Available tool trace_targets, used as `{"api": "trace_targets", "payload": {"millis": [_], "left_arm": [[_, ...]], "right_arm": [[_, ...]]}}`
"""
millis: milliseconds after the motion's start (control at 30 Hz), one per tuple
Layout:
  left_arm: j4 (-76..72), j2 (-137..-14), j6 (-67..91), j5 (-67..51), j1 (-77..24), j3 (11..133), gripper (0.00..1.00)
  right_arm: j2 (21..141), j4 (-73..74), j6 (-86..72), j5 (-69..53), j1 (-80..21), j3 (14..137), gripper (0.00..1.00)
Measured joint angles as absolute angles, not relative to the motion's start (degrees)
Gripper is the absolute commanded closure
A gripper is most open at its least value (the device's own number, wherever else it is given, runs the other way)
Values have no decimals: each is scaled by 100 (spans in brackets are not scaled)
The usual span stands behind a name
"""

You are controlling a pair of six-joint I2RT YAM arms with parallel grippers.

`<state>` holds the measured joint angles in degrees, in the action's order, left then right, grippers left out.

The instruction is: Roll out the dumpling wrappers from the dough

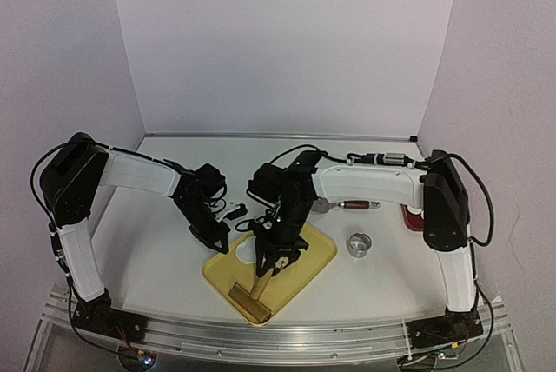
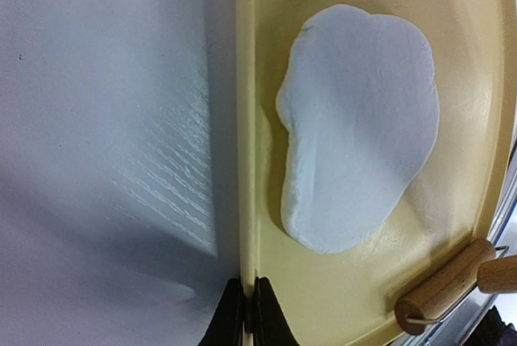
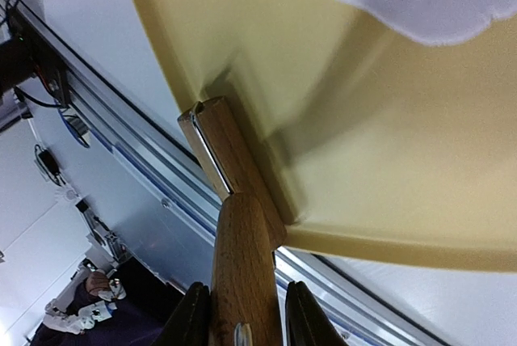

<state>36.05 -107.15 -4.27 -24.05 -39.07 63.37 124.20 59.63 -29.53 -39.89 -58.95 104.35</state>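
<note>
A yellow tray (image 1: 317, 255) holds an irregular white dough patch (image 2: 359, 128), mostly hidden under the right arm in the top view. No round dumpling wrappers show. My left gripper (image 1: 222, 244) is shut on the tray's left rim (image 2: 249, 314). My right gripper (image 1: 271, 263) is shut on the wooden handle (image 3: 242, 257) of a small rolling pin. The pin's roller (image 1: 248, 301) lies at the tray's near corner, away from the dough. The roller also shows in the left wrist view (image 2: 440, 291) and the right wrist view (image 3: 222, 148).
A metal ring cutter (image 1: 358, 243) stands on the table right of the tray. A spatula with a dark wooden handle (image 1: 352, 205) lies behind it. A red object (image 1: 413, 218) sits by the right arm. The metal rail (image 1: 261, 337) runs along the near edge.
</note>
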Motion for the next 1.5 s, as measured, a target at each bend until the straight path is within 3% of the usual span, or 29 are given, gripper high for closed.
{"api": "trace_targets", "payload": {"millis": [433, 767, 1500], "left_arm": [[3591, -10715, -454, -2405, -3922, 6337, 100], [3592, -10715, -458, -2408, -3924, 6337, 100], [3601, -10715, -459, -2397, -3927, 6337, 100]], "right_arm": [[11347, 5592, -3852, -3215, -4719, 10089, 100], [12402, 5250, -4306, -3277, -4567, 10633, 100], [12867, 5970, -4493, -2927, -4903, 11538, 100]]}}
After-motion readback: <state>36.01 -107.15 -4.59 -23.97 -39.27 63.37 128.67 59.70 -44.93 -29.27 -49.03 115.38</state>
